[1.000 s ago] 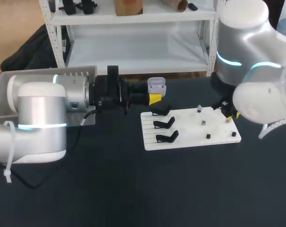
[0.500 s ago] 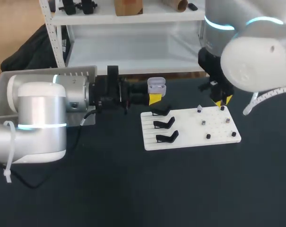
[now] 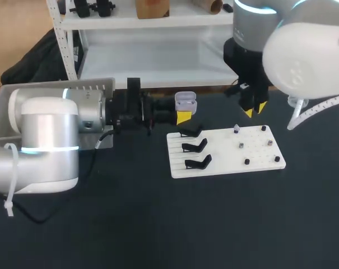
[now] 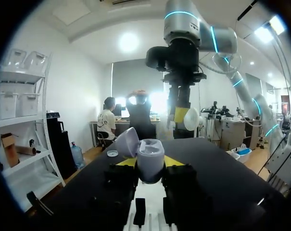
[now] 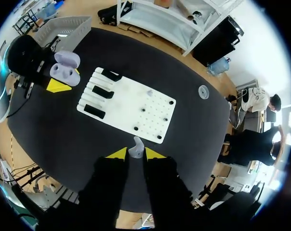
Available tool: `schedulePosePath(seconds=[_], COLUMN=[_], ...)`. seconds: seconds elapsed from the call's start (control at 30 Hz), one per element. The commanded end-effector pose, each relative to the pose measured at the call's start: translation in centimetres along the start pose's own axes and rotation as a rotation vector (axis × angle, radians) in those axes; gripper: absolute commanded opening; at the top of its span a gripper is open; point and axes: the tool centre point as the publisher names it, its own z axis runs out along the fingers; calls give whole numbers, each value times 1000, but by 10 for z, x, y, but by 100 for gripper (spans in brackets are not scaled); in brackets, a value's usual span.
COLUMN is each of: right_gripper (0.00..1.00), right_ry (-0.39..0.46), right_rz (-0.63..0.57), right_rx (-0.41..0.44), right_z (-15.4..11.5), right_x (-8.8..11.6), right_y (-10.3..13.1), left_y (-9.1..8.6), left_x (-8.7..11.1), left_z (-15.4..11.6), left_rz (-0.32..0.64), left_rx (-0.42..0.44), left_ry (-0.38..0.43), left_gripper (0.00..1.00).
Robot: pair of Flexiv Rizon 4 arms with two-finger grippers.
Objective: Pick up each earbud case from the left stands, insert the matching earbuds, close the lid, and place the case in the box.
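High beside the white board (image 3: 225, 161), your right end effector (image 3: 254, 110) pinches one earbud (image 5: 135, 141) while your left end effector (image 4: 150, 162) grips the open case (image 3: 185, 102) near the stands (image 3: 194, 147); a skewed approach could knock the earbud loose onto the counter (image 3: 158, 224).

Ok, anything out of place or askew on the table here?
Nothing stands out. The left gripper holds the open earbud case, the right gripper holds an earbud, and the white board lies flat.

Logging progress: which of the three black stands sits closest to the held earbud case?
The rearmost stand, right by the open earbud case in the left gripper; the other two lie nearer the robot.
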Motion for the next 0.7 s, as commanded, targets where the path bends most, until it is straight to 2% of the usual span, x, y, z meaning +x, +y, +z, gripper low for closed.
schedulePosePath(seconds=[0.03, 0.3, 0.33, 0.37, 0.47, 0.5, 0.53, 0.57, 0.63, 0.7], right_gripper=[0, 0, 0, 0, 0, 0, 0, 0, 0, 0], right_ry=[-14, -14, -7, -13, 64, 106, 93, 142, 141, 132], right_rz=[1, 1, 36, 93, 266, 321, 395, 473, 568, 602], right_rx=[0, 0, 35, 25, 3, 27, 12, 43, 43, 58], right_z=[0, 0, -4, -9, -23, -27, -31, -33, -39, -45], right_x=[5, 5, 1, -3, -10, -11, -12, -11, -11, -15], right_y=[-1, -1, 8, 14, 33, 39, 42, 44, 50, 54], left_y=[-1, -1, -1, -1, -1, -1, -1, -1, -1, -1], left_x=[1, 1, 1, 1, 1, 1, 1, 1, 1, 1], left_z=[0, 0, 0, 0, 0, 0, 0, 0, 0, 0], left_rz=[2, 2, 2, 2, 2, 2, 2, 2, 2, 2], left_rx=[-5, -5, -5, -5, -5, -5, -5, -5, -5, -5], left_ry=[-3, -3, -3, -3, -3, -3, -3, -3, -3, -3], left_gripper=[0, 0, 0, 0, 0, 0, 0, 0, 0, 0])
